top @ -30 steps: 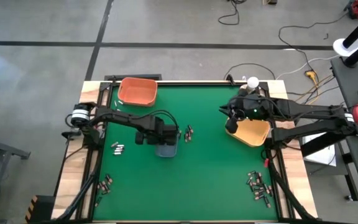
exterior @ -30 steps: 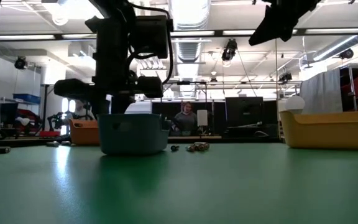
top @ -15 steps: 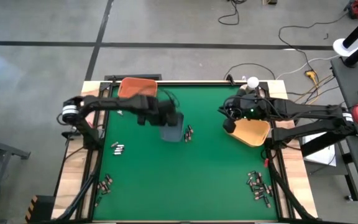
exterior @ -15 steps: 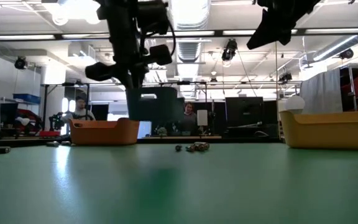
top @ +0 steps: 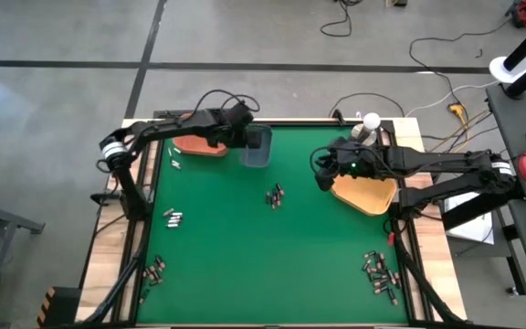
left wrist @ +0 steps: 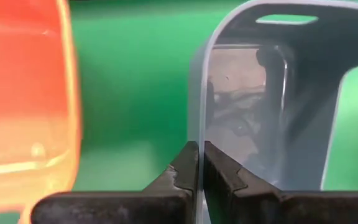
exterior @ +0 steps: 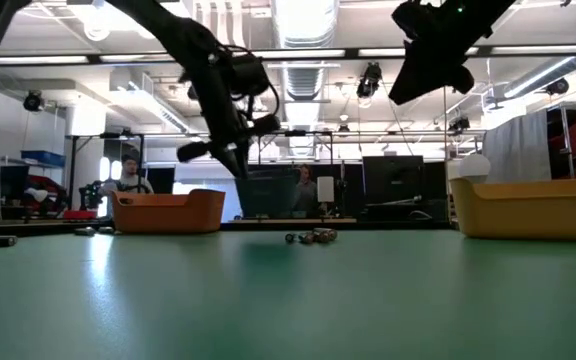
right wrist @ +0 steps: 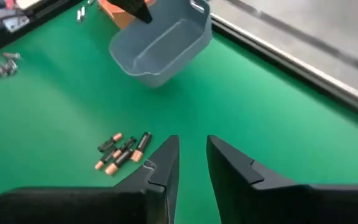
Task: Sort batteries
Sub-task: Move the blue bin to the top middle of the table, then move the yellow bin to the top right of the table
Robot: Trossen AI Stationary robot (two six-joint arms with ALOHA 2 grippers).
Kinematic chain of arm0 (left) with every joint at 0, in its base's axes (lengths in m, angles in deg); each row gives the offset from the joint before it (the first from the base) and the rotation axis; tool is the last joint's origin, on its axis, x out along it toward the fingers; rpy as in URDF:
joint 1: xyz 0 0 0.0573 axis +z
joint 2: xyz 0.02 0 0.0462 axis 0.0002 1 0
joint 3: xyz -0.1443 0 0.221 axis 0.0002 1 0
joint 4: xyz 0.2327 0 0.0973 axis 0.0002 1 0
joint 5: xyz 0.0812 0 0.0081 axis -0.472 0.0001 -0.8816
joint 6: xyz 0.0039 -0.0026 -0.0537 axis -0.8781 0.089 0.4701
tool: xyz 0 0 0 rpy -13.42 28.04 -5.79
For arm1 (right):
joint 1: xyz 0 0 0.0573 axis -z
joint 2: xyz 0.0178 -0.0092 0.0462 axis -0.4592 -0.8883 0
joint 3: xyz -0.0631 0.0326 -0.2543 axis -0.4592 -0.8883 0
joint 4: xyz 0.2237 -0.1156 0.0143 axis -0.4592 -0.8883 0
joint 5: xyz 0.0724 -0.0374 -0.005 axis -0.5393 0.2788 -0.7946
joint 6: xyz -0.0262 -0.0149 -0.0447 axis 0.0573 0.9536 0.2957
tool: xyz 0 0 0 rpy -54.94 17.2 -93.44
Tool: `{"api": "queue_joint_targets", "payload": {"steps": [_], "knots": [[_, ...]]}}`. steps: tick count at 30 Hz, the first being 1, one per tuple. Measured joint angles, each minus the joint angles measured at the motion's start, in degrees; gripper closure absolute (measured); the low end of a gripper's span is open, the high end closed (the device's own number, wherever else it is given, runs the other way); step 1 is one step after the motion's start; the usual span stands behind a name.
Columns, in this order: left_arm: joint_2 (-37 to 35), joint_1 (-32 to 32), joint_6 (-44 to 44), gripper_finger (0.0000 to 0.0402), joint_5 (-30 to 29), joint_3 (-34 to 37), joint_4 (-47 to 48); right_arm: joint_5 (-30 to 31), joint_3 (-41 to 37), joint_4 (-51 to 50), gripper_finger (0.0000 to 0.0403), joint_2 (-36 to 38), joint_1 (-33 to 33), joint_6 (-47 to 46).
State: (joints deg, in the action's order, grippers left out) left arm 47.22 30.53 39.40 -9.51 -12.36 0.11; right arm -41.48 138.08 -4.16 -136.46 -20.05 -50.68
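1. Lower right of the high view: a scatter of batteries (top: pixel 380 274) lies near the corner of the green tabletop (top: pixel 318 247).
2. Lower left: a smaller heap of batteries (top: pixel 153 270) sits by the tabletop's edge, with another short row (top: pixel 173 217) a little above it.
3. Centre: a small cluster of batteries (top: pixel 275 196) lies alone on the mat; the right wrist view shows them dark with coppery ends (right wrist: pixel 123 151).
4. Right of centre: the right gripper (top: pixel 322 179) hangs above the mat beside the yellow bin (top: pixel 365 193), its fingers (right wrist: pixel 161 163) slightly parted and holding nothing.
5. Upper centre: the left gripper (top: pixel 245 139) grips the blue-grey bin (top: pixel 257 147) by its wall, fingers (left wrist: pixel 188 168) pinched shut on the rim; the low view shows the bin (exterior: pixel 268 192) lifted clear of the tabletop.
6. Upper left: the orange bin (top: pixel 194 146) rests near the tabletop's far edge, just beside the lifted bin and partly under the left arm. A few batteries (top: pixel 174 163) lie just left of it.
7. Background of the low view: a person (exterior: pixel 128 178) is behind the orange bin.
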Motion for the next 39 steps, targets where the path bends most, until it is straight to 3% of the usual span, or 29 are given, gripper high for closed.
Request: {"api": "queue_joint_targets", "payload": {"steps": [12,24,28,34,39], "knots": [[8.8,-0.1,2.4,0.0401,8.1,-4.2,-0.5,-1.0,0.0,-0.3,0.0294,-3.0,-0.1,-4.5],[11.0,0.0,3.1,0.0401,8.4,-8.2,2.5,-0.9,0.0,-1.7,0.0249,-3.5,0.1,-3.6],[11.0,0.0,3.2,0.0387,8.4,-8.2,3.3,-3.7,0.0,-3.3,0.0233,-3.3,0.4,-3.5],[10.2,-0.1,-0.6,0.0343,8.3,-9.0,8.2,-8.8,4.3,-17.2,0.0219,-3.0,3.7,-3.2],[8.2,-0.1,-6.9,0.0305,8.2,-12.6,11.6,-11.6,10.5,-32.1,0.022,-4.7,7.4,4.5]]}}
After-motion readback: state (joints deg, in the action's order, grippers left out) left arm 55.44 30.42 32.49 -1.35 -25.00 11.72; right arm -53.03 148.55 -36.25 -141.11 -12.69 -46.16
